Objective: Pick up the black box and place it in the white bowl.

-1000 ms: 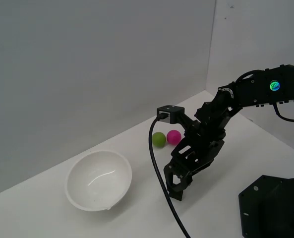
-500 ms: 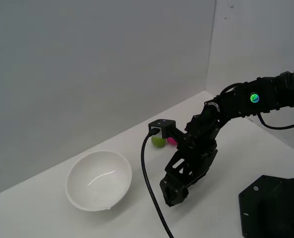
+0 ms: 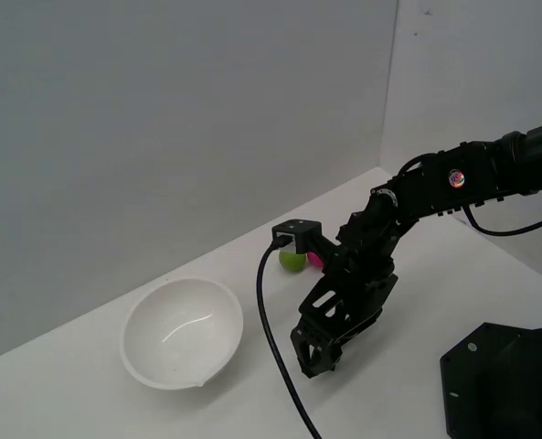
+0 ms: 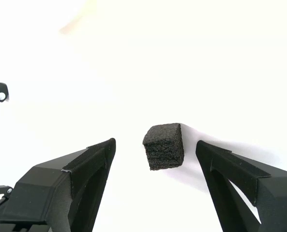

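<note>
While I'm watching, here's how it looks, one camera at a time.

Exterior view, arm: reaches in from the right edge and bends down so the gripper sits low over the white table, just below frame centre.
Exterior view, white bowl: lower left of frame, big, glossy, deep smooth sides, nothing visible inside, clearly apart from the gripper.
Exterior view, extras: a green ball and a sliver of a pink ball peek out behind the arm near centre; a black cable runs down to the bottom edge; a chunky black base block fills the lower right corner.
Exterior view, black box: can't spot it from here, the gripper body hides that patch.

Wrist view, black box: just below centre, a tiny matte cube with a grainy, foam-like surface, sitting on the table.
Wrist view, fingers: two black padded ones, spread wide, one on each side of the cube, neither touching it. The cube sits nearer the finger in the lower right.
Wrist view, pincer state: released, holding nothing.

Step in hand: I'd say lining up for the grab, pick not yet made.
Next move: probably centre a touch, close on the cube, then lift and carry it across to the bowl.
Handling guess: looks soft and light, so a gentle squeeze should do.
</note>
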Controlling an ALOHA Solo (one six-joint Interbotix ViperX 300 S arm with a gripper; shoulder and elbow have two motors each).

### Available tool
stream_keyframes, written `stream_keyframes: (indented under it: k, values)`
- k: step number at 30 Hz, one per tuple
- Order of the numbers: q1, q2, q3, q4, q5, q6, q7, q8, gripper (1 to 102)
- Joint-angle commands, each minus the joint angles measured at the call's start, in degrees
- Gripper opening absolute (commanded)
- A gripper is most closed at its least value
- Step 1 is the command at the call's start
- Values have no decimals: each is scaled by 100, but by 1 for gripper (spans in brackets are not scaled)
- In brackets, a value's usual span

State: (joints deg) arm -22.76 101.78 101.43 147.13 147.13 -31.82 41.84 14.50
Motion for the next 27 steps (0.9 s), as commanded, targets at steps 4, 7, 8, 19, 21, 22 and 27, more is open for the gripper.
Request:
stream_keyframes:
  k: [4, 7, 8, 19, 21, 22, 27]
  values:
    - [-114, -176, -149, 18, 18, -53, -123, 88, 99]
    - [-167, -237, -211, 18, 18, -53, -132, 88, 99]
    - [-185, -246, -220, 18, 18, -53, -132, 88, 98]
    - [-211, -272, -237, 26, 26, -53, -123, 88, 27]
    - [-220, -246, -211, 26, 26, -53, -123, 97, 8]
    - [-220, -237, -193, 18, 18, -53, -123, 88, 2]
    - [-220, -211, -176, 26, 26, -53, -123, 88, 3]
